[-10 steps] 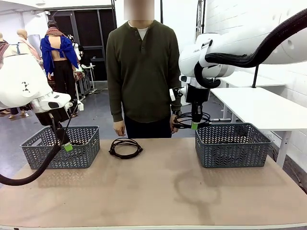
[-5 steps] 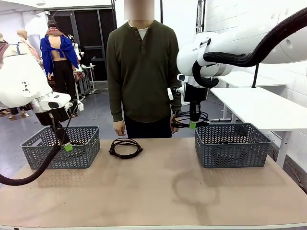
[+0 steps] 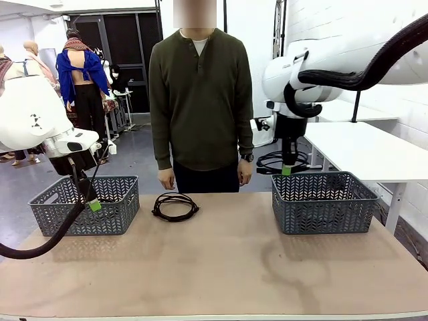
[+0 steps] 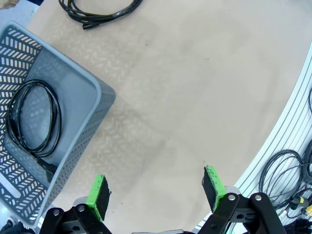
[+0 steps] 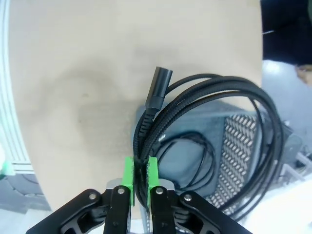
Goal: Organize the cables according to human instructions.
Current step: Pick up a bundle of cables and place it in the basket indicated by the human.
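**A:** Where are the cables sitting?

**B:** One cable point(image 5: 168, 118) is hanging as a loose coil from the right jaws, just above the rim of the right basket point(image 3: 324, 204). Those jaws are pinching shut on its bundled strands. The green pads point(image 5: 127, 174) are pressing in from both sides, and a plug point(image 5: 160, 84) is sticking out past them.

**A:** And the other three?

**B:** A second coil point(image 5: 187, 139) is lying inside that same basket, beneath the held one. A third point(image 3: 175, 214) is resting on the bench point(image 3: 221, 267) between the two baskets, nearer the left one. A fourth point(image 4: 57, 122) is lying on the floor of the left basket point(image 3: 87, 210).

**A:** What are the left jaws doing?

**B:** They are standing wide open and gripping nothing, hanging over bare bench just beside the left basket.

**A:** And the person?

**B:** The person point(image 3: 200, 100) is standing at the far edge, behind the coil on the bench. Both arms are hanging down, and the hands point(image 3: 166, 178) are touching nothing.
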`<state>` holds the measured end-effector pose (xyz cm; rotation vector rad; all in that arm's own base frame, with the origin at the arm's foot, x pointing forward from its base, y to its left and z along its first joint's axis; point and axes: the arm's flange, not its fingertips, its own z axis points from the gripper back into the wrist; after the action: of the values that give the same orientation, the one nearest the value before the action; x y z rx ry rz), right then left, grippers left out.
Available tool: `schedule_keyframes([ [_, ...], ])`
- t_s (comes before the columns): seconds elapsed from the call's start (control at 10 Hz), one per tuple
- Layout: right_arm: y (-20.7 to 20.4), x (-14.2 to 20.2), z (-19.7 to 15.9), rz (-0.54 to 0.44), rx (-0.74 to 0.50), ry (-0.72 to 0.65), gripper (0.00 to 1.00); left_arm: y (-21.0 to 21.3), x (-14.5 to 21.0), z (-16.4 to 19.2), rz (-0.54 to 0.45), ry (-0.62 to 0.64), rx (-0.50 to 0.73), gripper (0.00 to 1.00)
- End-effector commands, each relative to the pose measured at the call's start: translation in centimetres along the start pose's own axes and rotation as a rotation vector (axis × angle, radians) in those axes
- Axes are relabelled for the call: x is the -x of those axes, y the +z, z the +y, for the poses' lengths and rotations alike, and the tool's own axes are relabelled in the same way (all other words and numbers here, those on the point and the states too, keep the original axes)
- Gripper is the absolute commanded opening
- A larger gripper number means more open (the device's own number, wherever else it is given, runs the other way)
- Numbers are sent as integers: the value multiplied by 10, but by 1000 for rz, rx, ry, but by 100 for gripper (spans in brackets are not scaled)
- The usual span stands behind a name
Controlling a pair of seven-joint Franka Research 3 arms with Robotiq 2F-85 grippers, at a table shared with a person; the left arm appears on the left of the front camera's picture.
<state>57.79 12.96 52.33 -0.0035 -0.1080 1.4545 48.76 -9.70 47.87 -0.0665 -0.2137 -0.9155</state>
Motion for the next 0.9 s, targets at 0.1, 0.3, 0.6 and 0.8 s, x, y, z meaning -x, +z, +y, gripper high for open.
schedule_keyframes([
  [0.1,-12,44,13,-7,26,27,0,1,0,0,6,2,0,100],
  [0.3,-20,74,11,-23,31,64,0,1,0,0,6,2,0,100],
  [0.6,-40,103,1,-58,41,137,0,1,0,0,6,2,0,100],
  [0.8,-56,110,-10,-60,34,135,0,1,0,0,6,2,0,100],
])
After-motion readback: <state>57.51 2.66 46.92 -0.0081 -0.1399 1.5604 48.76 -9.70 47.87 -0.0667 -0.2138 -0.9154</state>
